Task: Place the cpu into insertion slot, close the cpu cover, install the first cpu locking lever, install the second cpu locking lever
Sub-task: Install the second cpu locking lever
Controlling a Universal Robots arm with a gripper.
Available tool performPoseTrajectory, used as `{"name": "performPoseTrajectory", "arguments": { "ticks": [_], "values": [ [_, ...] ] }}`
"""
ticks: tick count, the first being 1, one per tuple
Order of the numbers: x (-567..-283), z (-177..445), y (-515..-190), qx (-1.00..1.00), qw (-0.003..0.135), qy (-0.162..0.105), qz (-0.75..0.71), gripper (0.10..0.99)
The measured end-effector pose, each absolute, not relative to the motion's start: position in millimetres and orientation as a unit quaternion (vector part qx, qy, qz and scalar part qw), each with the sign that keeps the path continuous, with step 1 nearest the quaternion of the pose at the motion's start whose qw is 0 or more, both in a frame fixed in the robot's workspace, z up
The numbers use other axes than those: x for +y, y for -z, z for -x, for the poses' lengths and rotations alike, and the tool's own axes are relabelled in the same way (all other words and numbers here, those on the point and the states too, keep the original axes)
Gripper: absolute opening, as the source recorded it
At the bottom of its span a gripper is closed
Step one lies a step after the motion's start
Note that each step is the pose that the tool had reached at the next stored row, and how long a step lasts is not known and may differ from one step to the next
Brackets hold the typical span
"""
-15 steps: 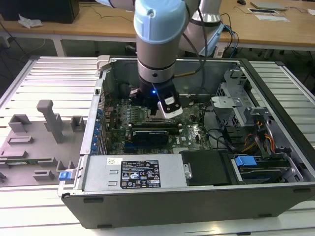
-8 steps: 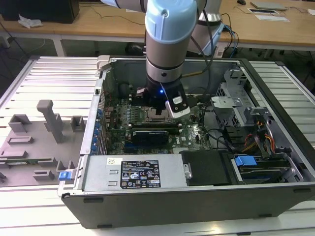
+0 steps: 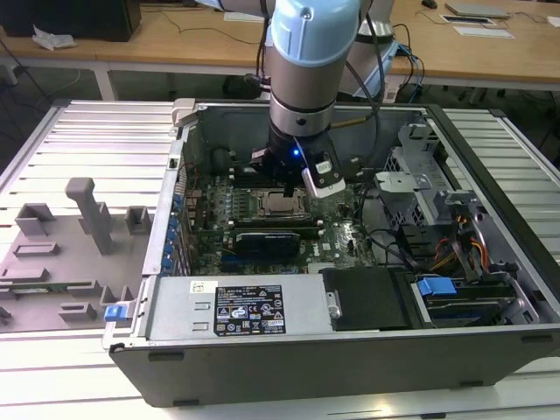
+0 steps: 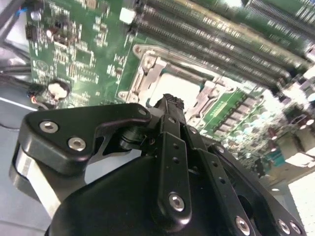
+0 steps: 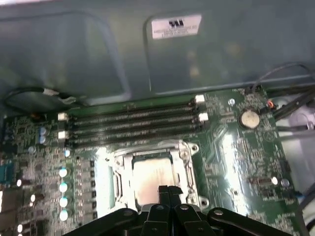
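Clenched, empty fingertips of the end effector (image 5: 169,189) are seen poised just above the cpu (image 5: 150,178), which is seated in the motherboard socket and framed by the lowered cpu cover (image 5: 185,169), directly beneath the arm.
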State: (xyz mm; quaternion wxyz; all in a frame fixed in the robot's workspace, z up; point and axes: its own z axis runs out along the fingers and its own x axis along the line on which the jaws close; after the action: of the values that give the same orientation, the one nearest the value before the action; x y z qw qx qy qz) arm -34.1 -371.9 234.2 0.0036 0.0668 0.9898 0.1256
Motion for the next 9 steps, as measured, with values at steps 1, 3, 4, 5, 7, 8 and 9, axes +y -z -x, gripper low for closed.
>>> {"name": "performPoseTrajectory", "arguments": {
  "ticks": [1, 3, 4, 5, 7, 8, 9],
  "values": [
    [-369.6, 34.1, -234.2, 0.990, 0.003, -0.120, -0.067, 0.106],
    [-366.7, 34.2, -234.2, 0.992, 0.002, -0.108, -0.067, 0.106],
    [-365.1, 34.2, -234.2, 0.992, 0.002, -0.102, -0.067, 0.106],
    [-363.6, 34.2, -234.3, 0.993, 0.002, -0.099, -0.067, 0.106],
    [-363.6, 34.1, -234.2, 0.993, 0.002, -0.098, -0.067, 0.106],
    [-363.5, 34.1, -234.2, 0.993, 0.002, -0.098, -0.067, 0.106],
    [-363.5, 34.2, -234.2, 0.993, 0.002, -0.098, -0.067, 0.106]
  ]
}}
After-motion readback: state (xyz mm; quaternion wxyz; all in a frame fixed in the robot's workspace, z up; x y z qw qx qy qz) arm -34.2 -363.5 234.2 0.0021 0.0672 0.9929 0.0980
